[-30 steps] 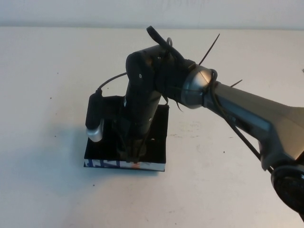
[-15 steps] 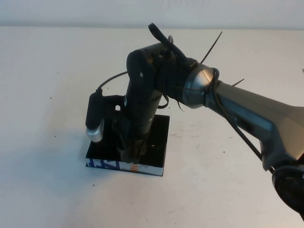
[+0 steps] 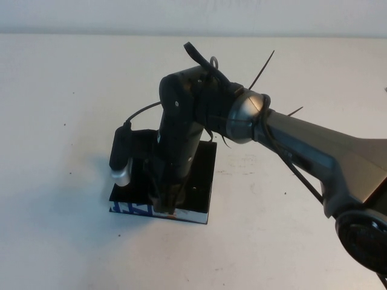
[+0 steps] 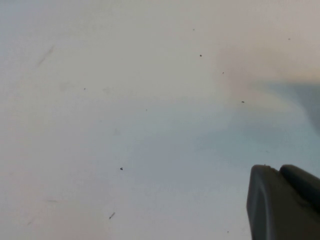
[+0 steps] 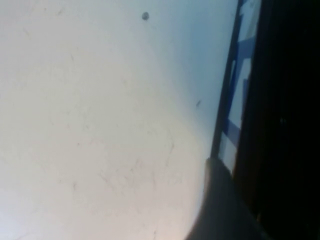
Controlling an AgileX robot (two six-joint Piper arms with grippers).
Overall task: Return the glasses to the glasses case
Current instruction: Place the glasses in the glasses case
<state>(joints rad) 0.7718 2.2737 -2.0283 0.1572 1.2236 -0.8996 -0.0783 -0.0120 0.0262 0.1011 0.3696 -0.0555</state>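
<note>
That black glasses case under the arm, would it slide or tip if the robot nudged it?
The glasses case lies low and flat on the smooth table, so it would probably slide, not tip. Its boxy edges suggest it is stiff. The right gripper reaches down onto it; the left gripper is off over bare table.

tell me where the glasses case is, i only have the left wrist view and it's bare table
Observer: High view shows the glasses case on the table, under the right arm.
Operator: where's the right pincer
Observer: The right pincer is low over the case's near edge, by the blue-printed white side.
Operator: glasses in
Observer: Cannot tell; the arm hides the middle of the case and no view shows the glasses.
Operator: my arm near it
Observer: No, the left pincer is outside the high view entirely.
</note>
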